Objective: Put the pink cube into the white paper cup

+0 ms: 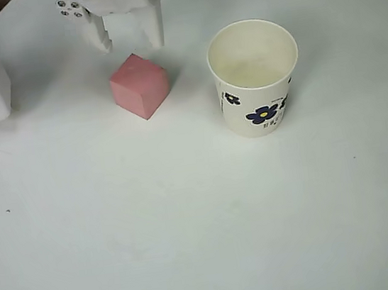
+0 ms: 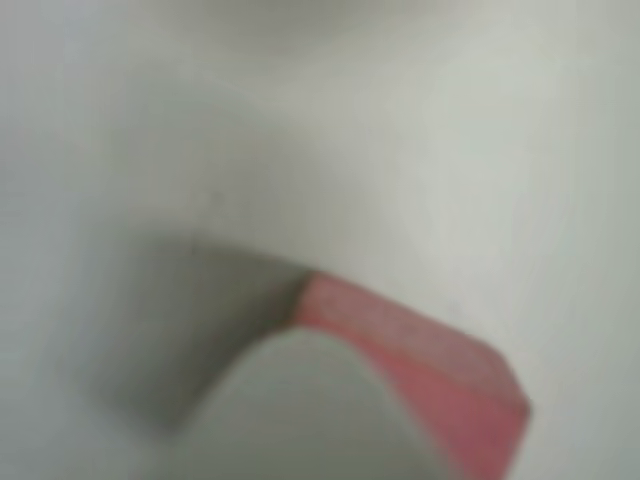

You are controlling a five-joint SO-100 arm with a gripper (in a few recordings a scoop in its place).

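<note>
From overhead, my gripper point(image 1: 131, 37) hangs with fingers spread and empty, the pink cube point(image 1: 139, 85) just beyond them at six o'clock, resting on the table point(image 1: 190, 224); the cup point(image 1: 255, 76) stands at the cube's three o'clock. At my wrist, the blurred cube point(image 2: 430, 380) sits toward five o'clock.

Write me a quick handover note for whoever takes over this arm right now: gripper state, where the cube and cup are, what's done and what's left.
Gripper: white, two-finger, open, holding nothing, at the top of the overhead view just above the cube.
Small matte pink cube: on the white table, ungrasped, left of the cup in the overhead view; blurred and close in the wrist view.
White paper cup with dark blue flowers: upright, empty inside, standing apart from the cube.
Done: gripper brought near the cube.
Left: close on the cube, lift it, carry it over the cup, release it inside.
</note>
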